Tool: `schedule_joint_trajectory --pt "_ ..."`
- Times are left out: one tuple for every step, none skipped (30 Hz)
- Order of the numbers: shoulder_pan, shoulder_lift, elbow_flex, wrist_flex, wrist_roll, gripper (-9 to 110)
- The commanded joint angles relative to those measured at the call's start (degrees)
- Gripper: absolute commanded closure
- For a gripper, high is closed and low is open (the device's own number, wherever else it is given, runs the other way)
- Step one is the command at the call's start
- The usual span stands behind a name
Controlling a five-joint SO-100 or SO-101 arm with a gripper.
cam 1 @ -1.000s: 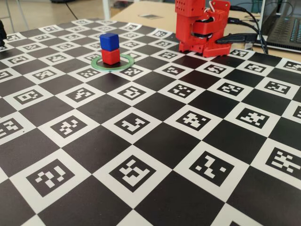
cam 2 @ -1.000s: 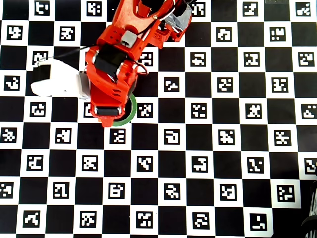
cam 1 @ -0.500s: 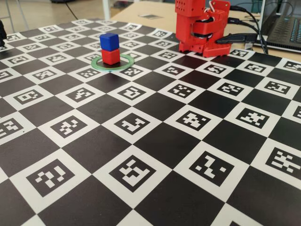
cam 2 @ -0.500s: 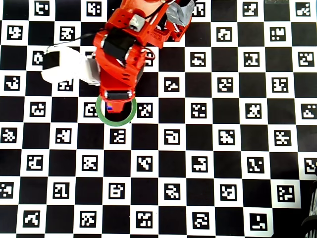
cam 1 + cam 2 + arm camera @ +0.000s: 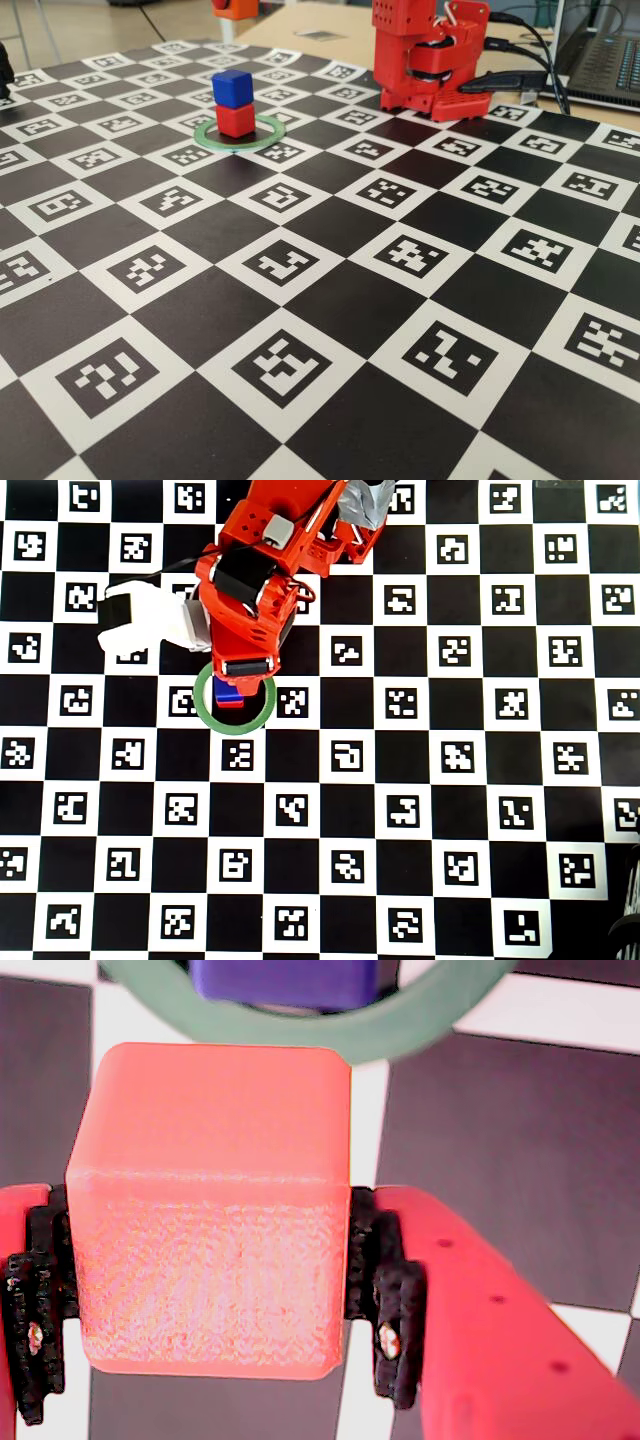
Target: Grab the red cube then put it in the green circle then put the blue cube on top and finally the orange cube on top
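Note:
The blue cube (image 5: 232,88) sits on the red cube (image 5: 236,120) inside the green circle (image 5: 205,138) at the back left of the checkered board. My gripper (image 5: 210,1290) is shut on the orange cube (image 5: 210,1210), with a black pad against each side. In the wrist view the green circle (image 5: 330,1040) and the blue cube (image 5: 290,980) lie just beyond the held cube. In the overhead view the gripper (image 5: 245,670) hangs over the far rim of the green circle (image 5: 236,727), hiding most of the stack. In the fixed view the orange cube (image 5: 237,9) shows at the top edge, above the stack.
The red arm base (image 5: 430,60) stands at the back of the board, right of the stack. A laptop (image 5: 600,60) and black cables (image 5: 530,75) lie behind it at the right. A white part (image 5: 145,620) sticks out left of the arm.

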Motion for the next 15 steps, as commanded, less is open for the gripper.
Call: schedule_joint_trajectory --pt "1.3 0.2 -0.3 -2.0 -1.4 99" --pt "1.6 0.1 -0.2 -2.3 -1.8 99" --pt "1.9 -0.2 -0.1 -2.6 -2.2 99" --pt "2.3 -0.4 0.0 -2.9 -2.5 99" --pt "2.6 -0.7 0.1 -3.3 -2.8 99" --pt "3.0 -0.9 0.4 -3.7 -3.1 99" --pt "3.3 -1.0 0.8 -4.4 -3.3 99" --pt "3.5 -1.1 1.3 -5.0 -3.5 99" --pt "3.8 -1.1 1.8 -5.5 -3.8 99" --pt "4.0 -1.0 2.4 -6.1 -4.1 99" --pt "4.2 -0.9 2.9 -6.7 -4.3 99" --pt "4.5 -0.8 3.4 -7.1 -4.6 99" --pt "4.7 -0.7 3.7 -7.5 -4.7 99" --pt "4.8 -0.6 4.0 -7.9 -4.8 99" --pt "4.9 -0.6 4.0 -8.1 -4.9 99"
